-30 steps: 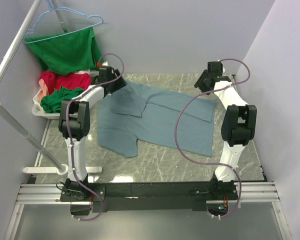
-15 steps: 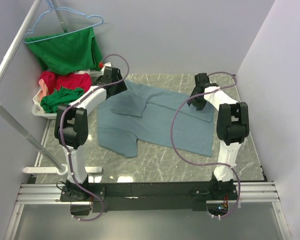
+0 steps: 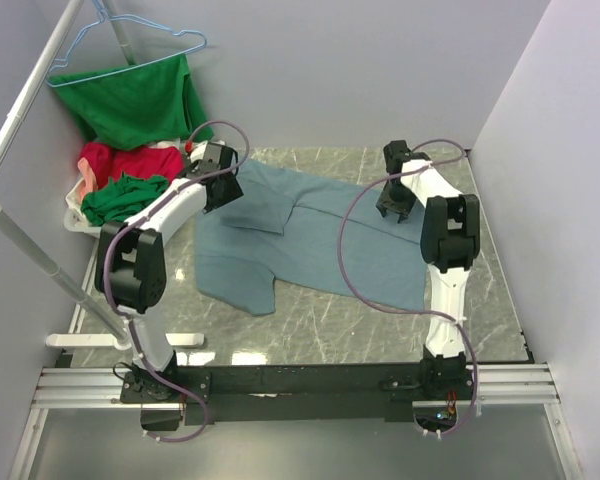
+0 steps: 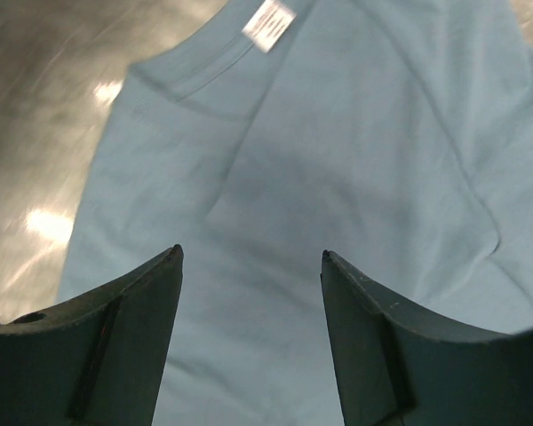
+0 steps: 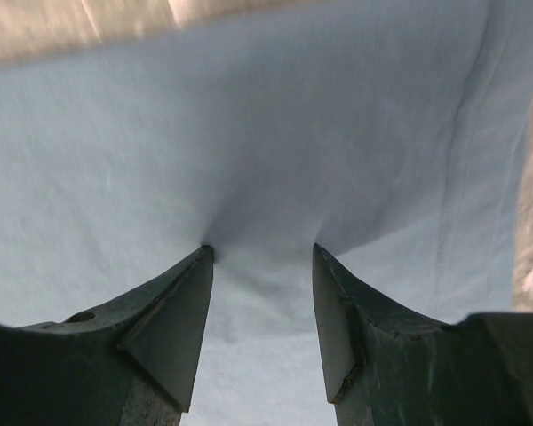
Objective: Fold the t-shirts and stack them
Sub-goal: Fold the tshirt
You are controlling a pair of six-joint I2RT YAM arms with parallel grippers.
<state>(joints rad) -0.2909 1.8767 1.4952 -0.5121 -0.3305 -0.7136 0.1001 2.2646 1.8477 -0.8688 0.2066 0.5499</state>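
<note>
A dusty grey-blue t-shirt [image 3: 320, 245] lies spread on the marble table, partly folded, with one sleeve turned in. My left gripper [image 3: 218, 188] is open over its far left part. In the left wrist view its jaws [image 4: 250, 253] hover apart above the cloth [image 4: 338, 160], just below the collar and white label [image 4: 269, 22]. My right gripper [image 3: 395, 205] is at the shirt's far right edge. In the right wrist view its jaws [image 5: 262, 250] are apart, with the tips pressed into the cloth [image 5: 266, 133], which puckers between them.
A white basket [image 3: 75, 218] at the far left holds a red shirt [image 3: 115, 160] and a dark green shirt [image 3: 120, 195]. Another green shirt [image 3: 130, 95] hangs on a blue hanger. A white rail [image 3: 40, 255] slants along the left. Walls close in on both sides.
My right gripper has come down onto the shirt's far right edge. My left gripper has shifted slightly and risen over the collar area.
</note>
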